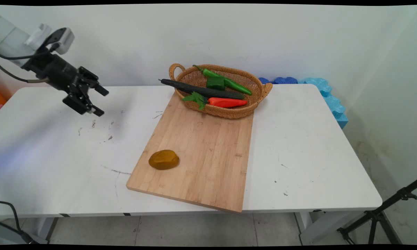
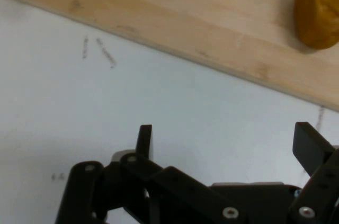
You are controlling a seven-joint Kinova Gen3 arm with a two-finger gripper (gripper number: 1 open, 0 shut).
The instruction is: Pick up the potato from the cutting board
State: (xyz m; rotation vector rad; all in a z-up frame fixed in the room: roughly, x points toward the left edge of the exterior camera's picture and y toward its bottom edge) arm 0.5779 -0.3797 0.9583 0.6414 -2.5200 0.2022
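White tabletop (image 1: 299, 146) under a plain wall carries everything. At far left the gripper (image 1: 99, 100) hangs above bare table with its fingers spread apart and nothing between them. Right of it lies a bamboo cutting board (image 1: 208, 152), and on its near left corner sits a brown potato (image 1: 163, 159), the thing nearest the gripper; it looks firm, rounded and smooth, likely best pinched across its narrow middle. At the board's far end a wicker basket (image 1: 260, 95) holds a cucumber (image 1: 198, 90), green peppers (image 1: 226, 81) and a red pepper (image 1: 227, 102). The hand view shows only board edge and potato (image 2: 317, 12); the basket appears in the main view alone.
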